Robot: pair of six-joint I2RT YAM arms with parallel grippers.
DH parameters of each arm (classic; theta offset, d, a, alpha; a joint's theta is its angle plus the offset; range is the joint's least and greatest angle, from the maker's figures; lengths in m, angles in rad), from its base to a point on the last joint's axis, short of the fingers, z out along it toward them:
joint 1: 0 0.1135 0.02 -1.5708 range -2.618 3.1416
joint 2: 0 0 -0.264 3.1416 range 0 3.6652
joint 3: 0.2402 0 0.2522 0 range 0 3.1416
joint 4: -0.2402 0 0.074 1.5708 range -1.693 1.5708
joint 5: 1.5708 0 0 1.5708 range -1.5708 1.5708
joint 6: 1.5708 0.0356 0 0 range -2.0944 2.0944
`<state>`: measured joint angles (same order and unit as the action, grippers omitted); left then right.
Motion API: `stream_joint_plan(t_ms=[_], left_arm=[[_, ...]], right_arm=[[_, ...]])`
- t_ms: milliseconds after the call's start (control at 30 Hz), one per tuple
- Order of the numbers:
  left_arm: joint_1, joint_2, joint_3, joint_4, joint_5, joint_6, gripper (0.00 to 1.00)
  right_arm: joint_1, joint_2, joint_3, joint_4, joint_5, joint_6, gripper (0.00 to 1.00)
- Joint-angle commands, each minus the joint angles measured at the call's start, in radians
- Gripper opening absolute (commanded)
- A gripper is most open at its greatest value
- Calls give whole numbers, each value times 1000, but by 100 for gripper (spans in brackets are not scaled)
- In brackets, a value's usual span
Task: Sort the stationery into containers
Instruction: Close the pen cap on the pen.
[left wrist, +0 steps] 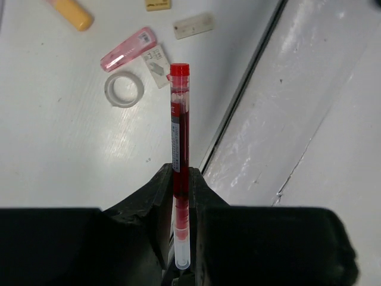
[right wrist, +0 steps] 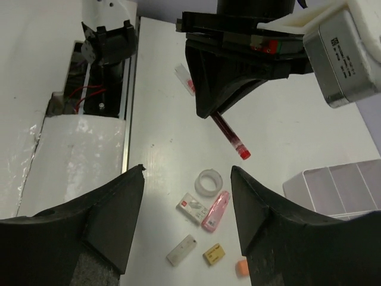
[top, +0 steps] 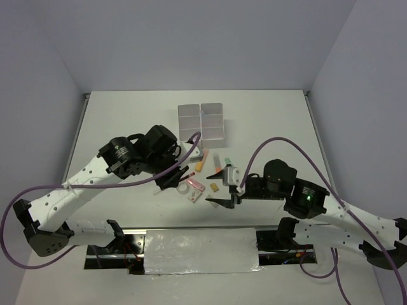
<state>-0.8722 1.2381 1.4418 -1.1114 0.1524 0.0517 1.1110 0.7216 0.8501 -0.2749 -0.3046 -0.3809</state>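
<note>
— The stationery (top: pixel 205 180): where is it, seen from up high?

— Most of it lies in a little heap on the bench (top: pixel 127 121), just in front of the containers (top: pixel 201 121). My left gripper (top: pixel 170 180) hangs at the left side of the heap and my right gripper (top: pixel 220 189) at the right side. I think that lets each arm reach in from its own side without bumping the other.

— And from your left wrist?

— My left gripper is closed tight on the red pen (left wrist: pixel 180 131). I hold it near its middle, so part of it sticks out in front, red cap first. It is up off the bench. I think holding it by the middle leaves the red cap end free for my right gripper to take. Below it lie the tape ring (left wrist: pixel 124 89), a pink thing (left wrist: pixel 128 49) and a white eraser (left wrist: pixel 193 25). None of them touch the pen.

— And from your right wrist?

— My right gripper is open, with nothing in it. Its fingers stand wide above the tape ring and the small bits. I guess wide is good for closing around the pen. The containers peek in at the right edge, and the pen is not in one yet.

— So what comes next?

— I think my right gripper closes on the pen, then my left one lets go.
</note>
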Motion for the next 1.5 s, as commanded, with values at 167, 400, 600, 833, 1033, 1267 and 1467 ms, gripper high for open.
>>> stream_joint_plan(t_ms=[167,400,600,833,1033,1267,1467], left_arm=[[-51,3,-29,-16,147,96,0],[-106,23,-18,-10,217,117,0],[-108,3,-12,22,320,163,0],[-106,-23,9,44,262,155,0],[-105,-35,38,55,263,158,0],[-105,-16,31,65,291,169,0],[-105,-14,40,78,317,175,0]], right_arm=[[6,133,124,-99,-157,-65,65],[6,196,138,-107,-168,-82,62],[33,197,75,2,-136,-78,58],[39,58,-54,156,37,-49,56],[35,-140,-259,431,79,7,58],[36,-101,-284,540,-11,50,54],[38,-5,-204,461,-28,22,49]])
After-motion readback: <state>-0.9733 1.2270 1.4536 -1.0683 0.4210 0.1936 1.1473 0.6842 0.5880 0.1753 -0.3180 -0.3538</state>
